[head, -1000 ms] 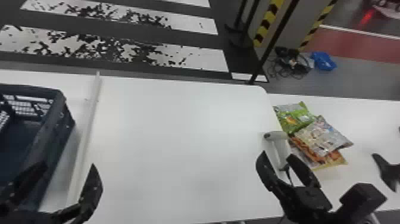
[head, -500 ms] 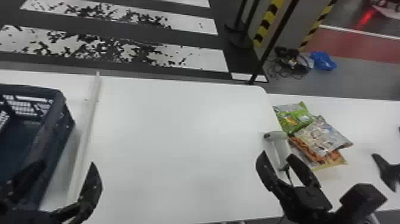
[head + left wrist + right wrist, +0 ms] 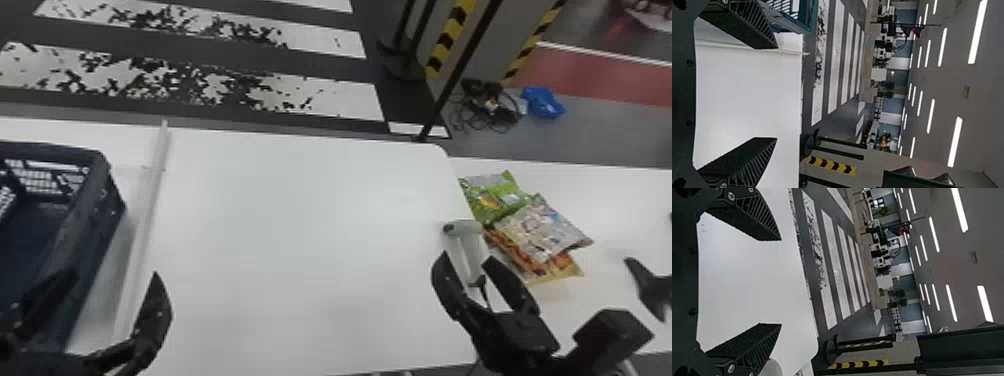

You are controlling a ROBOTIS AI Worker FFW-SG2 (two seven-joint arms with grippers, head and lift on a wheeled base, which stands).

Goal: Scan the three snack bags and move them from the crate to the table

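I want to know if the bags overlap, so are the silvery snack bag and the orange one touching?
Touching. The head view shows the silvery snack bag lying partly on top of the orange snack bag, covering some of it.

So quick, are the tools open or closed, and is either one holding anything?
Left tool: open, empty.
Right tool: open, empty, near the barcode scanner.
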